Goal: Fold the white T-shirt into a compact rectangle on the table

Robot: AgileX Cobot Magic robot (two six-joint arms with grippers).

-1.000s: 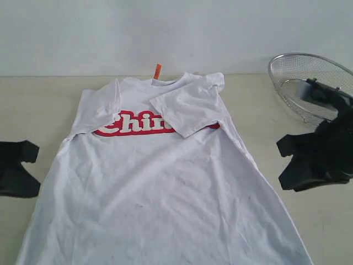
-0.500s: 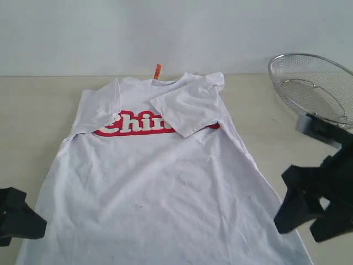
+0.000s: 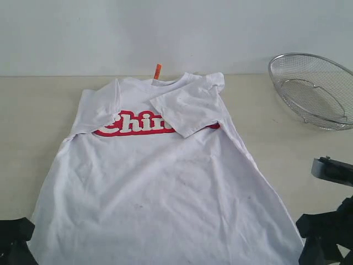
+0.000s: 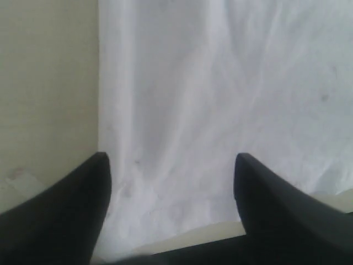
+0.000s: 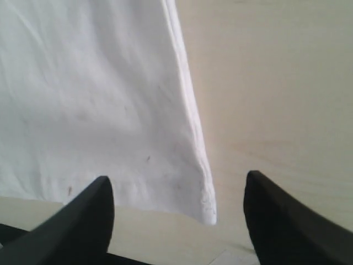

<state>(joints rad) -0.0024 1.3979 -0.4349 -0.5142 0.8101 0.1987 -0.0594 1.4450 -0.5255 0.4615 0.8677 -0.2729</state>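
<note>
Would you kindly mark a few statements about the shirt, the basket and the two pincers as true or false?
1. The white T-shirt lies spread on the table, print side up. True.
2. Both pincers are shut on the hem. False: the left pincer and the right pincer are open, each at a bottom corner, gripping nothing.
3. The mesh basket sits on the shirt. False: it stands apart from it on the table.
4. A sleeve is folded in over part of the red lettering. True.
</note>
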